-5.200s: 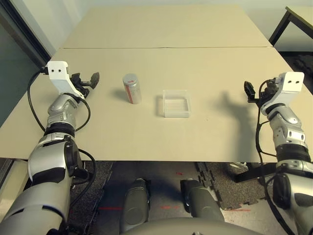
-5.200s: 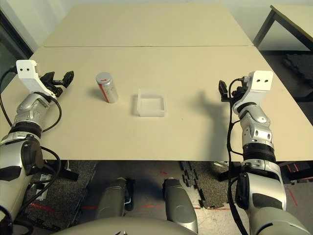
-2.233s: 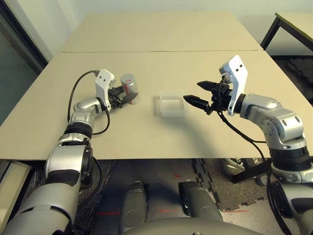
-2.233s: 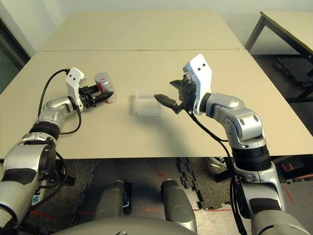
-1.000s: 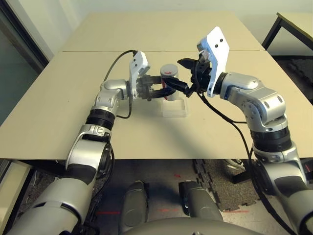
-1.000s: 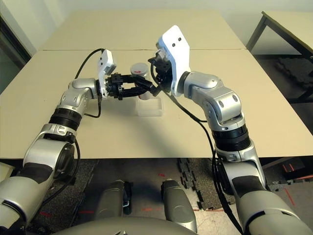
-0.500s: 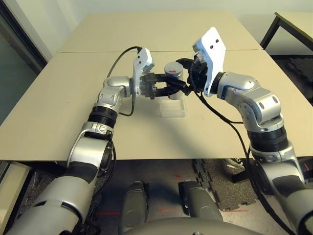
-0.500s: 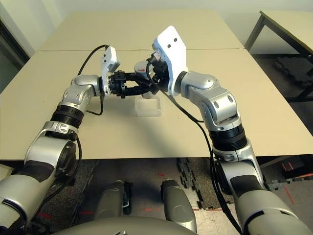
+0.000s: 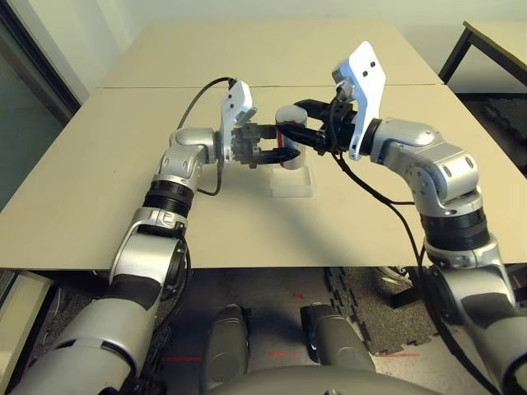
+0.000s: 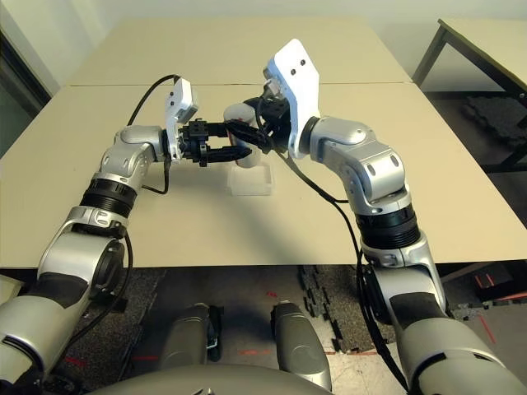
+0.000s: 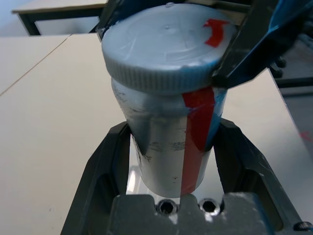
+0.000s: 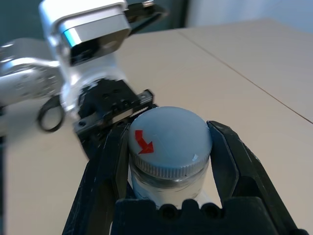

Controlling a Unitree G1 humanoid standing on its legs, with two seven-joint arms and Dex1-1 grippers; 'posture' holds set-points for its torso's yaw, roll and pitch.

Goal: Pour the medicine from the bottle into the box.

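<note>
Left gripper [image 11: 171, 147] clamped on body of the bottle [image 11: 168, 142], held upright in the air above the table [image 9: 165, 222], long axis near vertical; right gripper [image 12: 168, 147] closed round the cap [image 12: 168, 139] from the opposite side, fingers on either flank of the ribbed rim, red arrow on the cap top facing up. Both arms meeting over mid-table, silver forearms converging, bottle pinned between the two pincers. Box [image 9: 291, 182] on the table directly under and slightly nearer than the bottle, clear of both grippers, open side up. Judged step: cap removal, right wrist to twist while left holds; cap still seated. No obstacle between bottle and box; black cables near the wrists, apart from the bottle. Medicine not visible, presumably inside
</note>
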